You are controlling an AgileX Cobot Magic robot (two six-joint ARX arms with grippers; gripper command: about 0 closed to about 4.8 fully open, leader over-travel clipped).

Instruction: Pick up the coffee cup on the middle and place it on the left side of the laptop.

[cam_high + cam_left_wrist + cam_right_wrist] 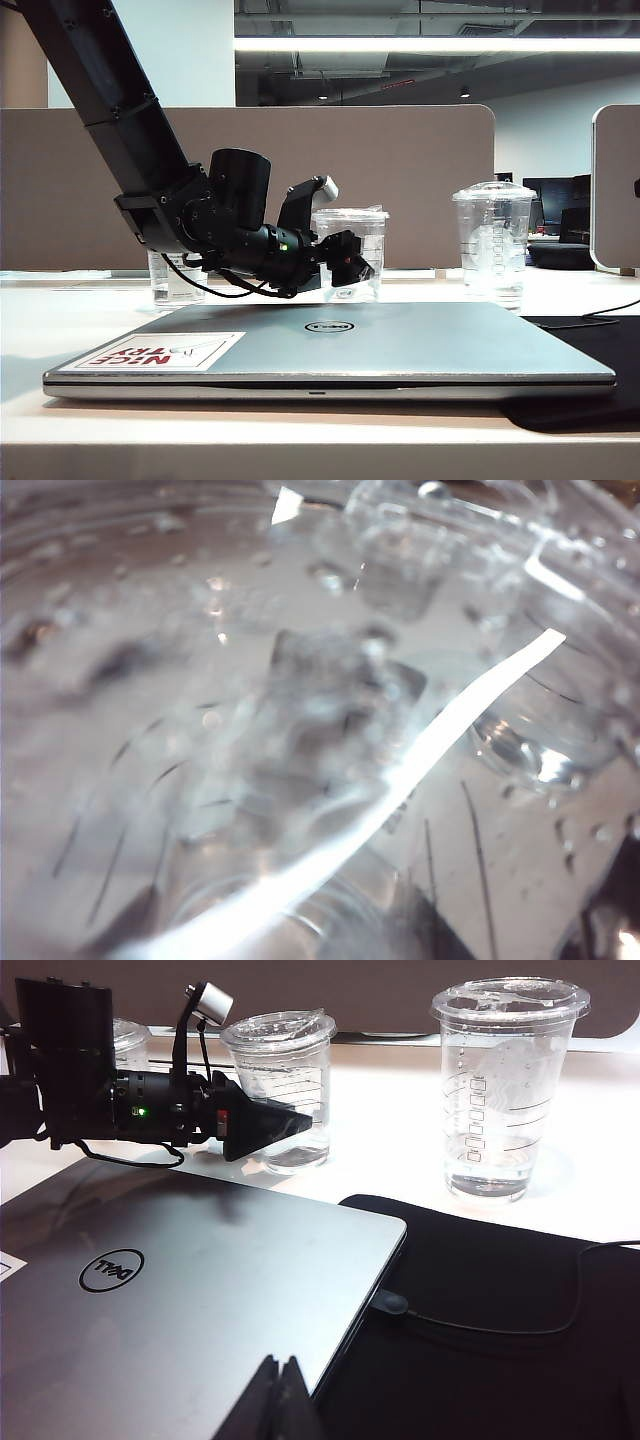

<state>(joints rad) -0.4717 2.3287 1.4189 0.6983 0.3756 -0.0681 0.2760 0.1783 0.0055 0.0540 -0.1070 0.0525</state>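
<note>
The white surface (90,330) carries everything. Nearest lies the closed laptop (400,345), lid up, its right edge beside a black mat (500,1290). Beyond the laptop's far edge three clear cups stand in a row: a small cup (170,285) at far left, mostly hidden behind the left arm, the coffee cup (355,250) in the middle, and a taller cup with a domed lid (493,245) on the right, well apart from the others. The left end effector (350,268) reaches over the laptop to the coffee cup, its dark fingers (262,1128) against the cup's lower wall; whether they clamp it I cannot tell. The left wrist view is filled by the cup's wall. The right end effector (281,1390) sits low at the near side, clear of the laptop's lid, fingertips pressed together, holding nothing.
</note>
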